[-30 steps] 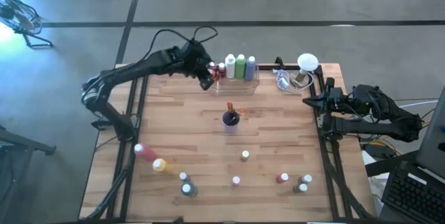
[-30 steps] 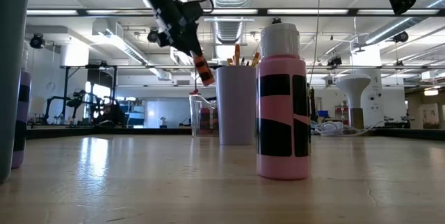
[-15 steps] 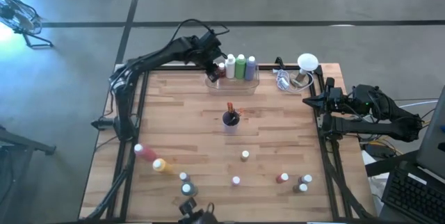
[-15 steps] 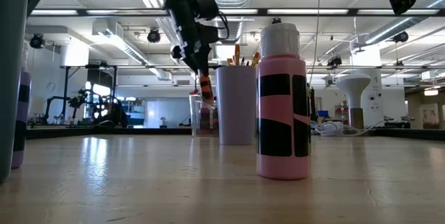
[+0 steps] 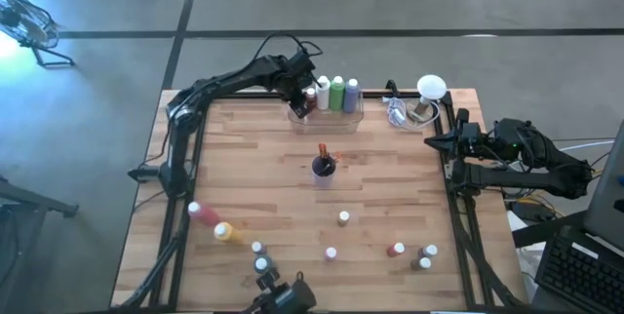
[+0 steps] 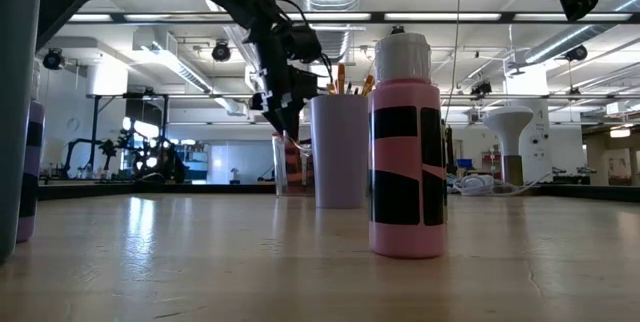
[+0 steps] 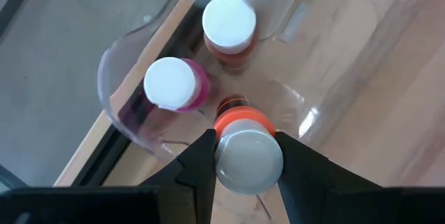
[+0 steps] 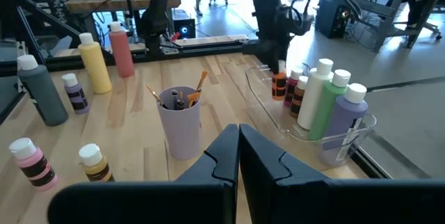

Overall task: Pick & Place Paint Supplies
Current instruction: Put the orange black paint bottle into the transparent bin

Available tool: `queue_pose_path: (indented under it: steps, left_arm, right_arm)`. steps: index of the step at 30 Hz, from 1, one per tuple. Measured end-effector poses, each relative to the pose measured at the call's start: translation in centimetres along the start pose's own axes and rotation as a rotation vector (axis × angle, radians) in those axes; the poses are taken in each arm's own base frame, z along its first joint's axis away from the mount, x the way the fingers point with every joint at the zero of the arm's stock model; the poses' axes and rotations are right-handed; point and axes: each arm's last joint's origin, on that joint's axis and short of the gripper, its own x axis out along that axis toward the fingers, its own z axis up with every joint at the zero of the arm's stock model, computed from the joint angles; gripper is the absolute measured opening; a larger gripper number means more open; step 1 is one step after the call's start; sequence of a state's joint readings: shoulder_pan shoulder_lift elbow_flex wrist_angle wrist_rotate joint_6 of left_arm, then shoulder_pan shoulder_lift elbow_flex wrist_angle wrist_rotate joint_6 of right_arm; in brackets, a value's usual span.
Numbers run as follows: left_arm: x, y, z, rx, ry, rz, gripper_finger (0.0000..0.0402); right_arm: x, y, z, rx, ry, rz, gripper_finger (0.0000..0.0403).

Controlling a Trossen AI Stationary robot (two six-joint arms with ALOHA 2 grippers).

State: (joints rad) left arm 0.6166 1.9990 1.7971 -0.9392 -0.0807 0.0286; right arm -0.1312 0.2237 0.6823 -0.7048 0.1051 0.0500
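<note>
From above, we saw the left tool [image 5: 304, 99] at the far edge of the desk [image 5: 253, 177], lowered into the clear tray [image 5: 336, 115], while the right tool [image 5: 436, 142] waited clenched at the right edge. In the left wrist view it was grasping an orange paint bottle [image 7: 240, 147] inside the tray, beside a pink bottle [image 7: 174, 87] and a red bottle [image 7: 229, 29].

The left arm reaches across the upper middle of the high view, its left gripper [image 7: 248, 156] pointing down with both fingers [image 7: 200, 165] clamped on a small orange bottle [image 7: 243, 147]. The right arm lies folded at the right edge, its right gripper [image 8: 238, 156] closed and empty.
</note>
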Motion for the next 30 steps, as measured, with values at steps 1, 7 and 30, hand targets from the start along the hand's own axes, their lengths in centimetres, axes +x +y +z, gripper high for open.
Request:
queue_pose_path:
  steps: [1, 7, 30]
  left_arm:
    - [0.4, 0.0, 0.0, 0.000, 0.003, 0.001, 0.0128]
    - [1.7, 0.3, 0.2, -0.005, 0.006, 0.007, 0.0128]
    - [2.9, 0.8, 0.6, -0.023, 0.002, 0.010, 0.0156]
  right_arm:
    - [0.0, 0.0, 0.0, 0.000, 0.000, 0.000, 0.0008]
    - [0.0, 0.0, 0.0, 0.001, 0.000, 0.000, 0.0008]
    - [0.0, 0.0, 0.0, 0.001, 0.000, 0.000, 0.0008]
